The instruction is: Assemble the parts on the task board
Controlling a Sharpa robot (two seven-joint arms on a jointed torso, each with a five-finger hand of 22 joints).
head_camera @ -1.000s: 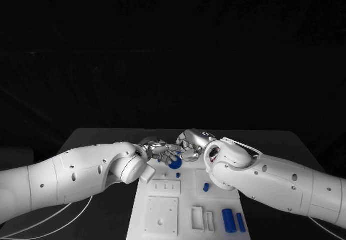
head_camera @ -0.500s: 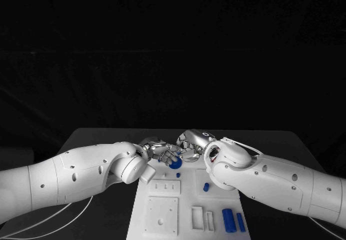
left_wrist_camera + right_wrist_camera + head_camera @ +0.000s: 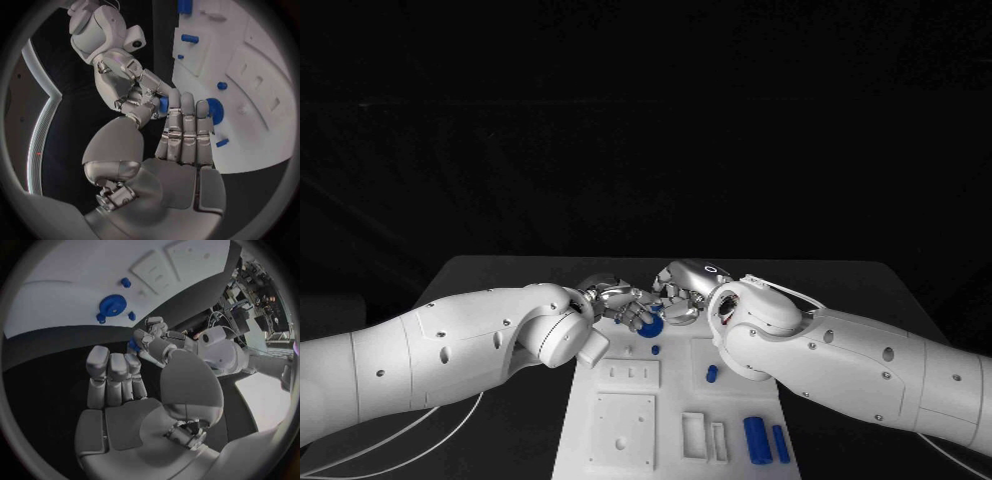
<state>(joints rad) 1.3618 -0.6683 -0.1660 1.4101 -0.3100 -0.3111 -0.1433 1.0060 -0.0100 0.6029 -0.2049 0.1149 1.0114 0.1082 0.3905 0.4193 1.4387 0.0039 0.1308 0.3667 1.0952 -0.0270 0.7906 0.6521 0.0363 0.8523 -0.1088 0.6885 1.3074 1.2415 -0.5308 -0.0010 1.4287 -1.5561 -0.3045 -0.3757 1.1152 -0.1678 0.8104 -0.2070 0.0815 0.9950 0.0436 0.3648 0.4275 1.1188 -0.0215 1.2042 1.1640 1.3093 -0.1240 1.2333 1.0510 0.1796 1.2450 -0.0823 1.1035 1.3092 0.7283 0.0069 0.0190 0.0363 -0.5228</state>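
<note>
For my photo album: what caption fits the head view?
Two hands, left and right, meet over the board's far end, a blue part beneath.

White task board (image 3: 625, 420) on a black table (image 3: 502, 275) carries blue parts: a round blue disc (image 3: 113, 305) under the fingers of the silver left hand, and a small blue piece (image 3: 163, 104) just in front of the disc.

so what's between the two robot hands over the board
A small blue part, touched by fingertips of both the left robot hand and the right robot hand, seen in the left wrist view.
</note>
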